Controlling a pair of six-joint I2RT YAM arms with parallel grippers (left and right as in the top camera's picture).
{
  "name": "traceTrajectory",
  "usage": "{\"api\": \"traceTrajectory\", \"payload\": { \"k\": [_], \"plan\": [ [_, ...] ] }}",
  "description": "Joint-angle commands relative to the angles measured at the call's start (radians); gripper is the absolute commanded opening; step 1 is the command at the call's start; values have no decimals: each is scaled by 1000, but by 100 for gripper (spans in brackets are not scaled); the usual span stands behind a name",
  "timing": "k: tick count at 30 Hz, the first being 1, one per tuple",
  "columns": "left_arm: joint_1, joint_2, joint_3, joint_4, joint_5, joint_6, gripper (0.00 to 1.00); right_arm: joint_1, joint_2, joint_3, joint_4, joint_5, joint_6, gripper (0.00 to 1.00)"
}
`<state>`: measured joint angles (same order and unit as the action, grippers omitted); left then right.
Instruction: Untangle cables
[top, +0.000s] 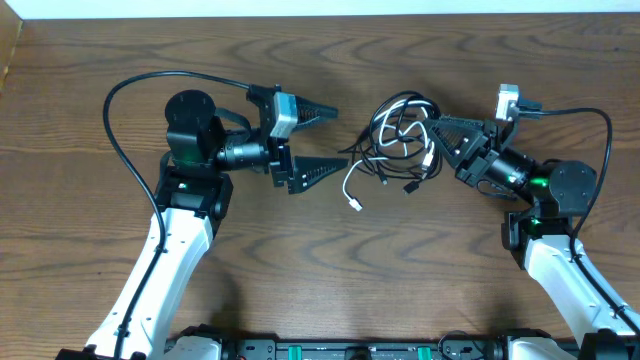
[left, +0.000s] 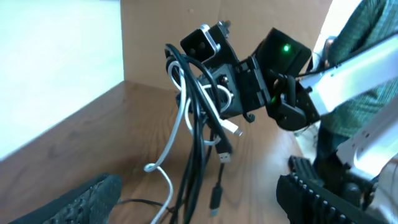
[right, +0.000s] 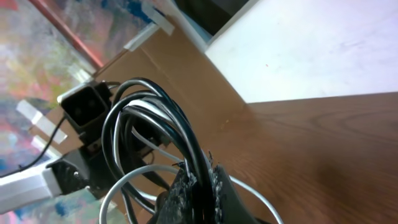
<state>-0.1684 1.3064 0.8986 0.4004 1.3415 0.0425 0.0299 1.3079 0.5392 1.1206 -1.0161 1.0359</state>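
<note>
The cables (top: 400, 140) are bunched in a tangle held above the table (top: 300, 260), slightly right of centre; the bundle is clamped at its right edge by the right gripper (top: 437, 124), whose jaws are closed tight on several black strands; it hangs from that gripper, lifted off the wood. The left gripper (top: 340, 136) is held wide apart and empty just left of the tangle; a white plug (top: 355, 205) hangs near its nearer finger.
</note>
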Motion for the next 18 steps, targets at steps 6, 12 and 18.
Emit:
{"api": "traceTrajectory", "payload": {
  "k": [6,12,18],
  "plan": [
    [-7,50,22,-3,-52,77,85,18,-5,5,40,-42,52,1],
    [-42,61,22,2,-55,85,85,67,-5,5,39,-42,47,1],
    [-90,61,22,5,-55,85,86,69,-5,5,39,-42,48,1]
  ]
}}
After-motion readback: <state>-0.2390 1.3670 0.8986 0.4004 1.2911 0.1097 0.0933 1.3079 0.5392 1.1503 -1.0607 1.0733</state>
